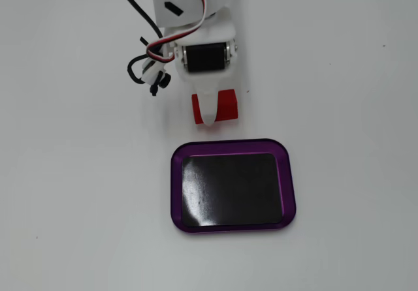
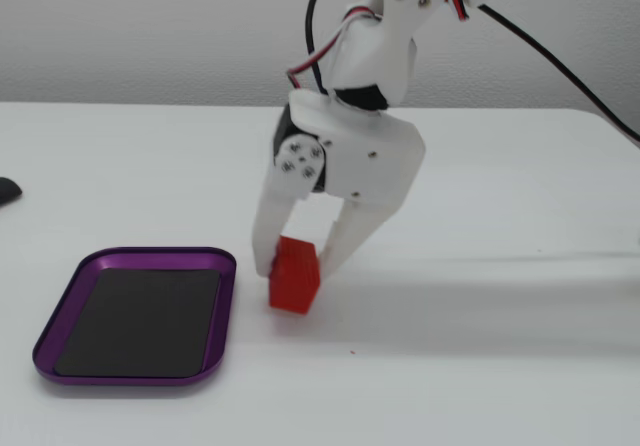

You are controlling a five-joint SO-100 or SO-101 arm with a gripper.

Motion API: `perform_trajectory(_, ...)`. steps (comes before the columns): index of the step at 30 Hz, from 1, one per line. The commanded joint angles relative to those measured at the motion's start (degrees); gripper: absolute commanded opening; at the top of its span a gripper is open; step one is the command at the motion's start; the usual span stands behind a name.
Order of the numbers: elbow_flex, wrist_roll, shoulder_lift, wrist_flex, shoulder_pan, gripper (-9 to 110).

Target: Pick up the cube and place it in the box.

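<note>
Tool (image 2: 297, 266) straddling the red cube (image 2: 294, 277) on the white surface (image 2: 480, 366).

White fingers (image 2: 268, 228) are closed on the cube, one on each side, holding it; whether the cube is sitting on the surface or hanging just off it cannot be told. In a fixed view from above, one finger (image 1: 206, 111) is lying across the cube (image 1: 225, 105), hiding its middle. The purple-rimmed box (image 2: 60, 318) with its shiny black floor is lying just beyond the fingertips, near but apart from the cube. Black and coloured cables (image 1: 145, 61) are looping beside the tool's wrist motor (image 1: 206, 57).
</note>
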State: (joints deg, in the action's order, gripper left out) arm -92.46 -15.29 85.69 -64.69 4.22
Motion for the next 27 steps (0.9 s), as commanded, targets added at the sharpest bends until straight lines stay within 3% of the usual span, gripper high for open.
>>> perform_trajectory(1, 5.1, 0.2, 6.2, 0.5, -0.6, 0)
perform_trajectory(8, 6.2, -0.3, 12.5, 11.7, -0.4, 0)
perform_trajectory(16, 7.1, 0.3, -1.1, 22.5, -0.5, 0)
perform_trajectory(27, 10.1, 0.4, -12.7, 24.0, -0.5, 0)
